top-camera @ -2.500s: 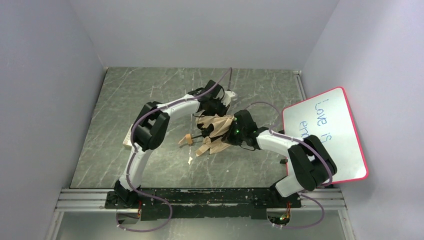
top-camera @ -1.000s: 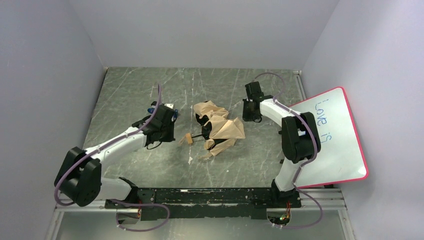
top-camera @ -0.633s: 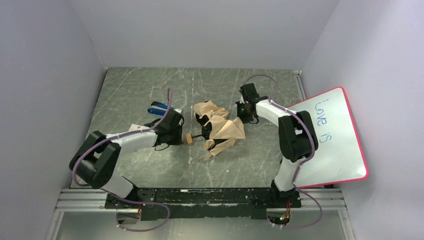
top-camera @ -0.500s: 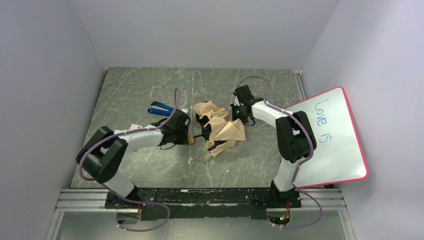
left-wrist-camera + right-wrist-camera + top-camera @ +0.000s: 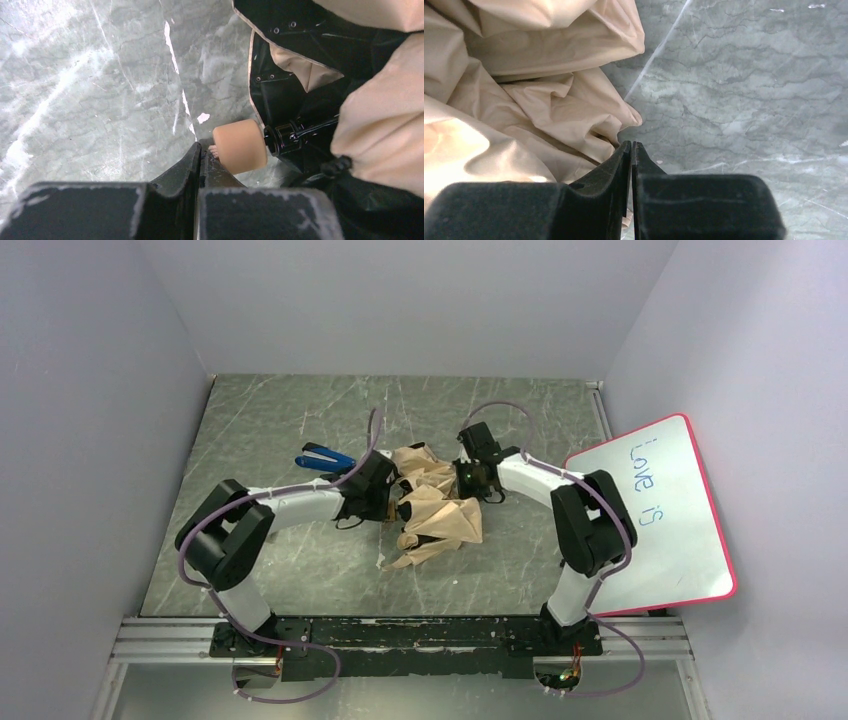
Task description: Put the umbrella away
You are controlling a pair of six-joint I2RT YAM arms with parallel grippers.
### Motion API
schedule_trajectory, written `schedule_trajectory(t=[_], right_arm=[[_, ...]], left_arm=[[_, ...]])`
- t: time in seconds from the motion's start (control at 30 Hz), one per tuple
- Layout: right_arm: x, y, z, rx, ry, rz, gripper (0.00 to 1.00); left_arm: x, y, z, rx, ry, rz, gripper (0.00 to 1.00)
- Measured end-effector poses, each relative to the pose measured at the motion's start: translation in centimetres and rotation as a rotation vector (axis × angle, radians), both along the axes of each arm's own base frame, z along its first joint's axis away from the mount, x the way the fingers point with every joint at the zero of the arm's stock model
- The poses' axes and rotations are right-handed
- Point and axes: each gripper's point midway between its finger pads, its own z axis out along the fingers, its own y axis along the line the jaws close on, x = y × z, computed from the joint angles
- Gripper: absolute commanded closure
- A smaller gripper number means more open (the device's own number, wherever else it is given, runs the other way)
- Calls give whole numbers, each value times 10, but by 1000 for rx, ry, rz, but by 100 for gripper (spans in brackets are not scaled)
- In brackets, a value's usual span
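Note:
The umbrella lies crumpled mid-table, cream canopy with black lining. My left gripper is at its left side. In the left wrist view the gripper is shut, and the tan wooden handle rests against the side of its right fingertip, not between the fingers. The dark shaft runs from the handle into the black lining. My right gripper is at the canopy's upper right. In the right wrist view it is shut and empty, its tips at the edge of the cream fabric.
A blue object lies behind my left arm. A pink-rimmed whiteboard leans at the right wall. A small white scrap lies in front of the umbrella. Walls close the table at left, back and right.
Both arms have drawn back from the umbrella and returned to it. My left gripper has reached the handle and my right gripper the canopy's edge. The umbrella looks more bunched.

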Motion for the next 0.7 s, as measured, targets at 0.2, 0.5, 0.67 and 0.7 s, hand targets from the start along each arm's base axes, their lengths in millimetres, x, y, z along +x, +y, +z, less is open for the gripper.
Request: schedule_trajectory(t=[0.2,0.5,0.67,0.7], right_arm=[[4,-6,14,-7,-44,-37,85],[20,-45,70,-78,-213,-171,73],[20,-65,111,-64,-326,-238,68],[16,-66,113,-59,-331,-242,67]], left_arm=[[15,-3,11,26,-24,-43,95],[32,10,69,-7,-152,-65,52],[4,29,115,-92,-249,-103,43],[-5,29,117,-114,-250,-123,42]])
